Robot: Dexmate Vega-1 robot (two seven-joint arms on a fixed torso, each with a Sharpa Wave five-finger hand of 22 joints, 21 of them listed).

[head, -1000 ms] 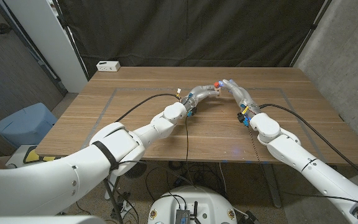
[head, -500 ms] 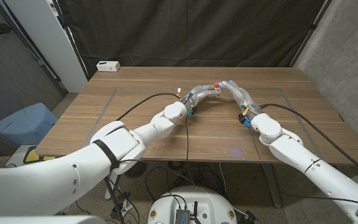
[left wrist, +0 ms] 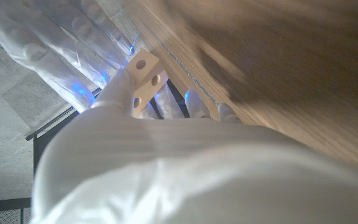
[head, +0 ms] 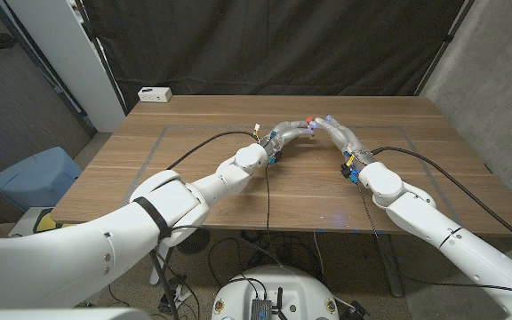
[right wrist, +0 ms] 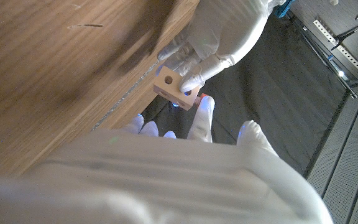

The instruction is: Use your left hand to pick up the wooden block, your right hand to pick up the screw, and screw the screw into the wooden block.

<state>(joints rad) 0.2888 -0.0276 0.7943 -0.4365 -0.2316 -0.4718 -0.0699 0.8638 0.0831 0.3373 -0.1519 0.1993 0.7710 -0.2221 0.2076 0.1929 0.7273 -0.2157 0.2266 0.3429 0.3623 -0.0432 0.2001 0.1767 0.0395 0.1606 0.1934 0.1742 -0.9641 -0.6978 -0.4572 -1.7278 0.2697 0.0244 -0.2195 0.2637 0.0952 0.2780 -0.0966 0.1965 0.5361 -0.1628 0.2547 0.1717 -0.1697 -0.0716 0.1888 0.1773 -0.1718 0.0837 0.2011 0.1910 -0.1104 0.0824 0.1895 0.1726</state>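
Two white robot arms reach over a wooden bench (head: 194, 169) and meet near its middle, toward the far side. The left hand (head: 284, 133), in a pale translucent glove, grasps a small light wooden block (right wrist: 174, 86) with round holes in its faces; the block is lifted clear of the bench surface, pinched at the left hand's fingertips. The right hand (head: 338, 131), gloved the same way, is raised just beside the block, its fingertips close to the block's end. A small red piece, likely the screw (head: 309, 118), shows between the two hands right at the block, but the right hand is released and does not grasp it. In the left wrist view the block (left wrist: 143, 76) shows three holes and sits against the left hand's fingers. A white power strip (head: 156, 93) lies at the bench's far corner, well apart from the block on the left arm's side. Black cables run along both forearms.
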